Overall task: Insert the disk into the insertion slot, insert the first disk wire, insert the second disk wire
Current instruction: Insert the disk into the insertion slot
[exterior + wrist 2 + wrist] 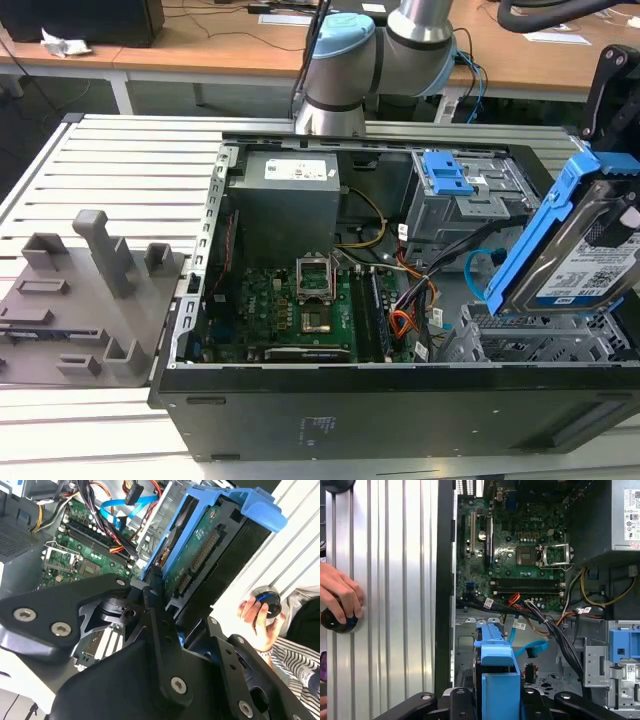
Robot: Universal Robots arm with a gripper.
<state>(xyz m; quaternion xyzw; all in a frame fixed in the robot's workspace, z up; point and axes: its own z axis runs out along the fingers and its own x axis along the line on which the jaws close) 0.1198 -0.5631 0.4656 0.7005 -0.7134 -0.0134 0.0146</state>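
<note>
The disk (585,250), a silver drive in a bright blue carrier, hangs tilted at the exterior view's right, its lower end just above the insertion slot (540,340), a silver perforated cage. My gripper (618,150) is shut on the disk's upper end. In both wrist views the black fingers (156,610) clamp the carrier (495,667) on two sides. The second disk wire (478,265), a light blue flat cable, loops loose beside the cage (530,650). The first disk wire (403,322), a red-orange-yellow bundle, lies by the motherboard (514,599).
The open black case (330,410) lies on a ribbed metal table (120,160). A grey box with a blue latch (447,178) stands behind the cage. Grey fixtures (90,290) sit at the exterior view's left. A person's hand (340,595) rests on a black knob beside the case.
</note>
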